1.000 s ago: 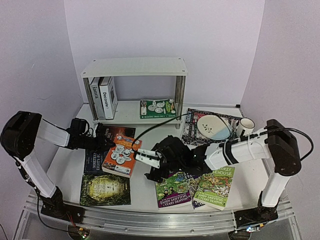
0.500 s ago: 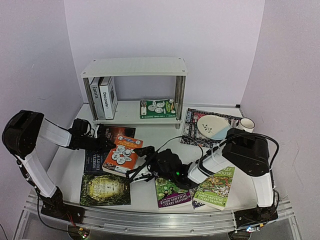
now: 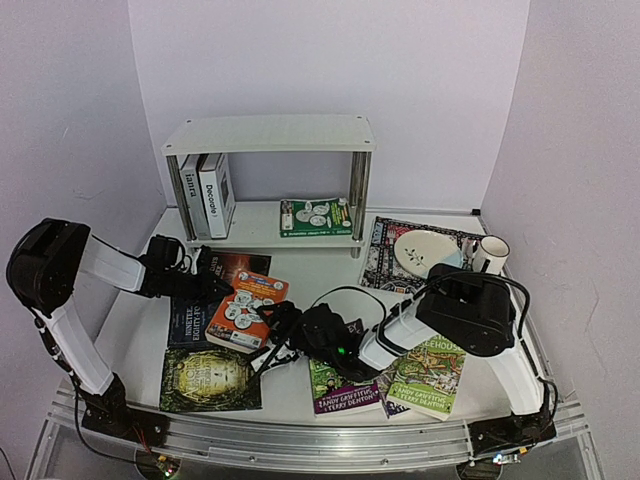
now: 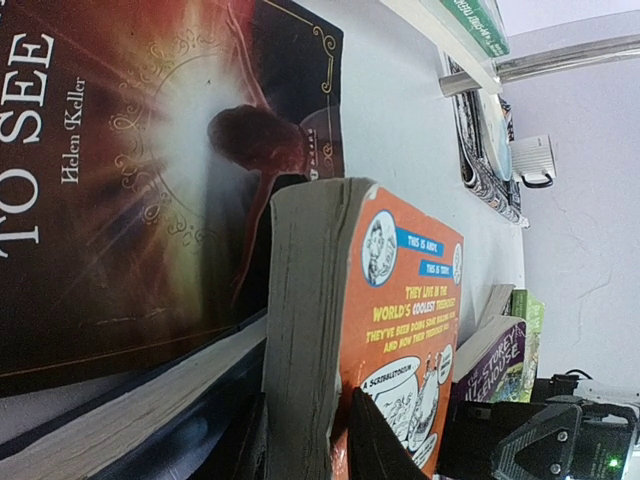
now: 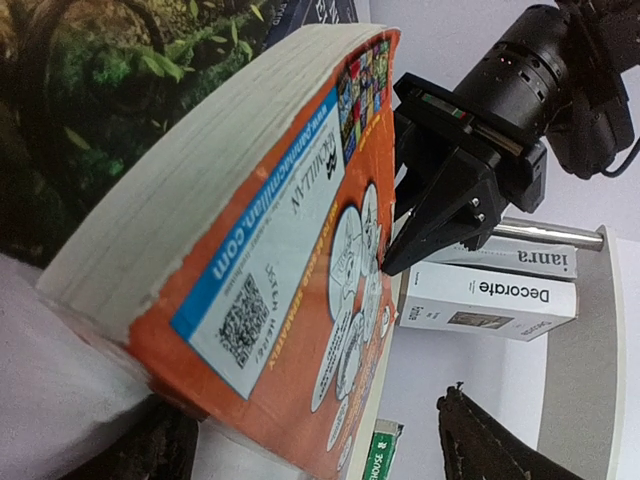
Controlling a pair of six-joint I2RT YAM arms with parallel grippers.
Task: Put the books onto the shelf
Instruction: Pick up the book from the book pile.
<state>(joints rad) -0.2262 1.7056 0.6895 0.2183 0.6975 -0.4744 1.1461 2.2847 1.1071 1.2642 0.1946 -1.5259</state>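
The left hand (image 3: 220, 288) is clamped narrow on the left edge of the orange book (image 3: 245, 312), with one finger on the cover and one under the pages. The right hand (image 3: 278, 326) stands wide, its fingers on either side of the book's near corner and one clearly apart from the cover. The thick paperback tilts up over the dark books (image 3: 190, 318) on the table (image 3: 320, 270), in front of the shelf (image 3: 270, 133).

The left arm (image 3: 105, 268) and right arm (image 3: 470, 312) have white links, black joints, black cables.
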